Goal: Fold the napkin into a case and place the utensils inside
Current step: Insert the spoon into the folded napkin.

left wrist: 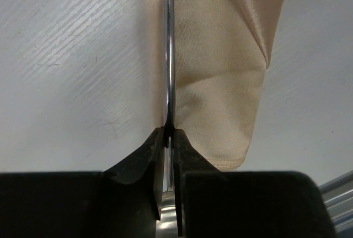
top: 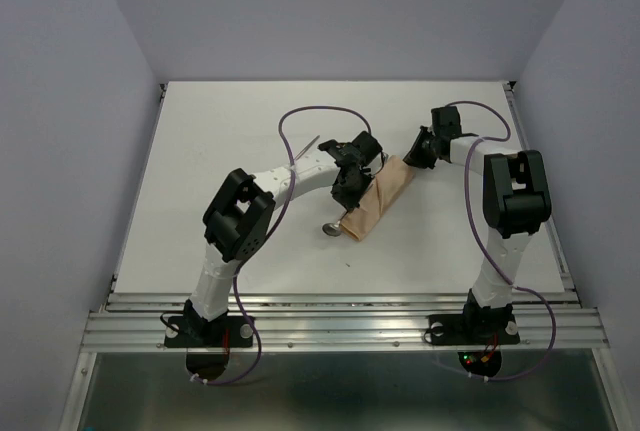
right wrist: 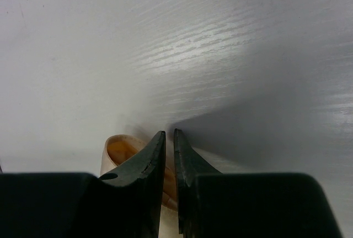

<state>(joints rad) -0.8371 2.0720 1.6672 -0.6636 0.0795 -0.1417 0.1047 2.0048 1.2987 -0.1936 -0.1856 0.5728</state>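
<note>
- The case is a narrow peach-orange cloth pouch. It lies diagonally on the white table, just right of centre in the top view, and a diagonal folded edge shows in the left wrist view.
- The spoon is held up off the table with its shiny bowl at the case's lower left end. Its thin handle runs along the cloth's left edge.
- A second utensil lies apart, up and to the left.
- The left gripper is clamped on the spoon handle. Its arm reaches in from the lower left with the elbow raised.
- The right gripper is at the case's upper right end, fingers nearly together and pinching a cloth fold.
</note>
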